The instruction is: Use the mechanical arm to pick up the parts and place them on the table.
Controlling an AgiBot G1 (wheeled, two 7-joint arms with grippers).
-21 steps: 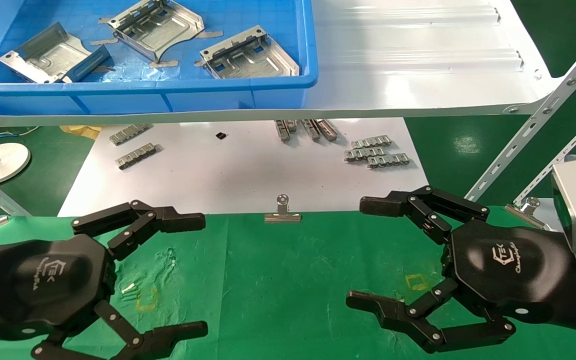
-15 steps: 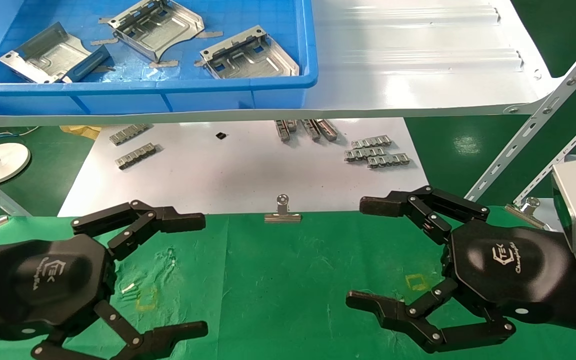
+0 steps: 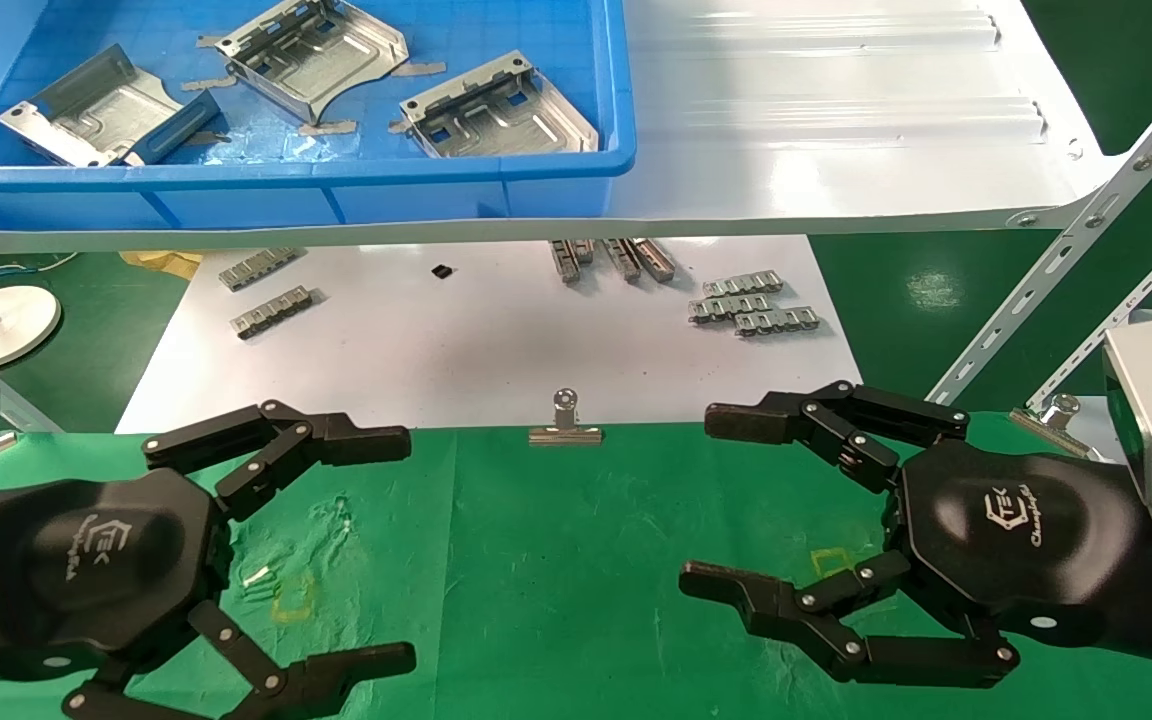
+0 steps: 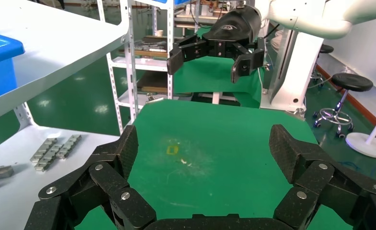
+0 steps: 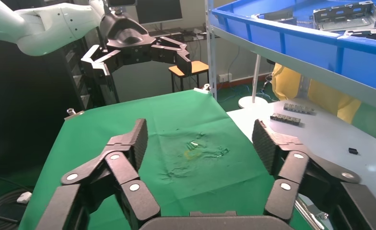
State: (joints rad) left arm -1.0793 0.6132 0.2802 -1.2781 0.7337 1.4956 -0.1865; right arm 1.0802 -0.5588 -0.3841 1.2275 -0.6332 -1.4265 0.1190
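Both arms hover over the bench (image 3: 556, 560), whose green cloth bears small yellow square outlines. Landmark: the silver binder clip (image 3: 565, 424) at the far edge of the cloth. Left gripper (image 3: 406, 545) sits to the robot's left of the clip, fingers (image 3: 361, 443) spread wide apart, nothing between them; the left wrist view confirms bare green cloth between the fingertips. Right gripper (image 3: 711, 500) sits to the robot's right of the clip, fingers (image 3: 746, 422) likewise spread wide and empty, the lower finger stretched out toward the middle of the cloth; the right wrist view shows only cloth between them. The parts (image 3: 496, 108) lie well beyond the clip, three silver stamped plates inside a blue bin (image 3: 336, 178) on the glossy white shelf (image 3: 816, 130), apart from both grippers. One plate sits at the bin's near right, one further back in the middle, one tilted at the left. Beneath the shelf and just past the clip, a white board (image 3: 476, 340) carries small grey ribbed strips (image 3: 751, 305) in several groups.
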